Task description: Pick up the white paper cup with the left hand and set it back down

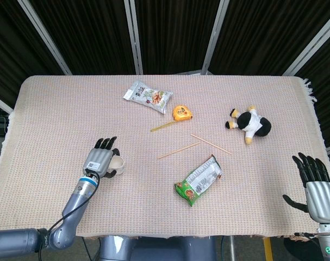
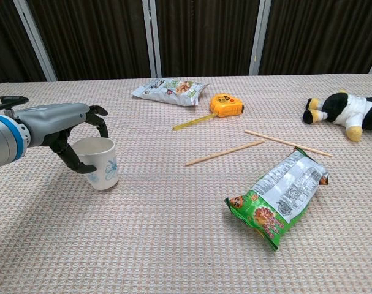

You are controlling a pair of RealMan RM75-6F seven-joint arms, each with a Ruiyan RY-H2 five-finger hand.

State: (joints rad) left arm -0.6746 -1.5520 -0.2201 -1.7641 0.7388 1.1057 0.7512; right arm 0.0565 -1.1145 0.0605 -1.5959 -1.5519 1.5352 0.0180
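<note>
The white paper cup with a blue flower print stands on the woven cloth near the table's front left. My left hand wraps it from the left: the fingers curl over the far rim and the thumb presses the near wall. The cup's base still touches the cloth, and it leans slightly. My right hand rests open, fingers spread, at the front right table edge, seen only in the head view.
A green snack bag lies front centre, with two wooden sticks behind it. Further back are an orange tape measure and a white snack bag. A plush toy lies right.
</note>
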